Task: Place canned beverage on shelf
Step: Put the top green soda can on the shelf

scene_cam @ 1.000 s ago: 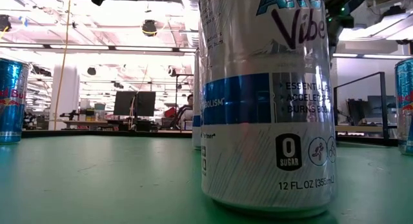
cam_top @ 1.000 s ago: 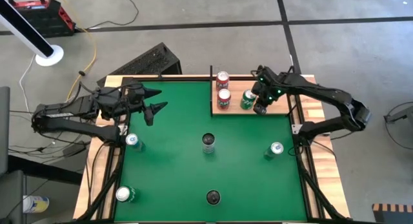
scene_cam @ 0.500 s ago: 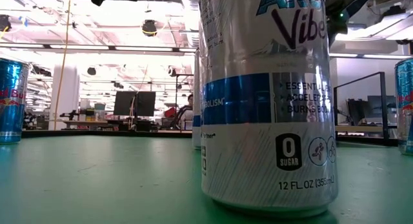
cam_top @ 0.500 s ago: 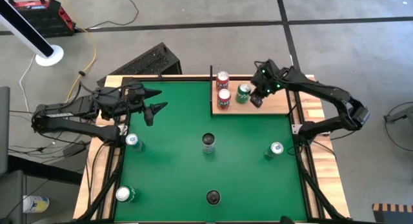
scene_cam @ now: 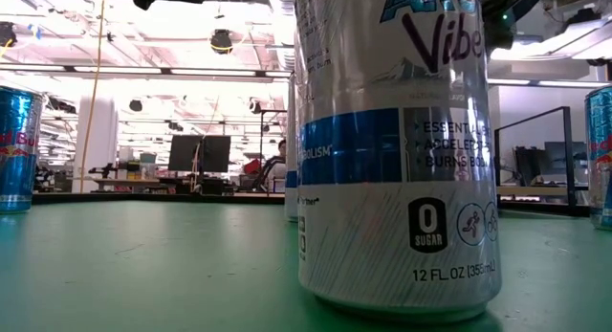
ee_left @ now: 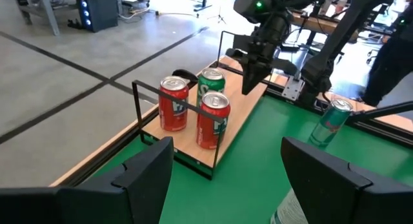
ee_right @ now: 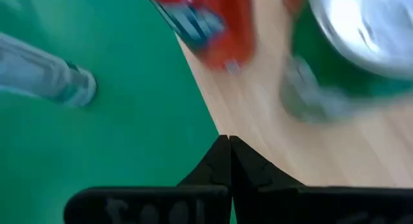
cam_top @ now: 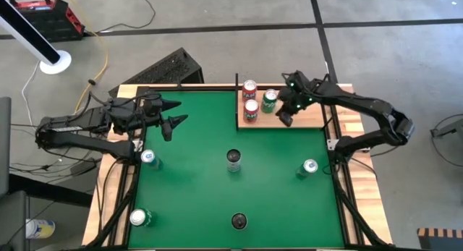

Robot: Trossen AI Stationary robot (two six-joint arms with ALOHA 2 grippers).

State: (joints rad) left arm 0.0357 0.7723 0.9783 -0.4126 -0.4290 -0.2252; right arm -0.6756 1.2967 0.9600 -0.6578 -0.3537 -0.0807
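High view: the green can (cam_top: 270,100) that sat beside the right gripper (cam_top: 284,118) a second ago now stands just beyond its shut, empty fingers, next to two red cans (cam_top: 250,99) on the shelf (cam_top: 307,121). This placement looks done. Left gripper (cam_top: 173,116) waits open, well apart.

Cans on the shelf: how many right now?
3 on the shelf: two red cans along its left edge, one behind the other, and a green can just right of them. None look hidden from overhead.
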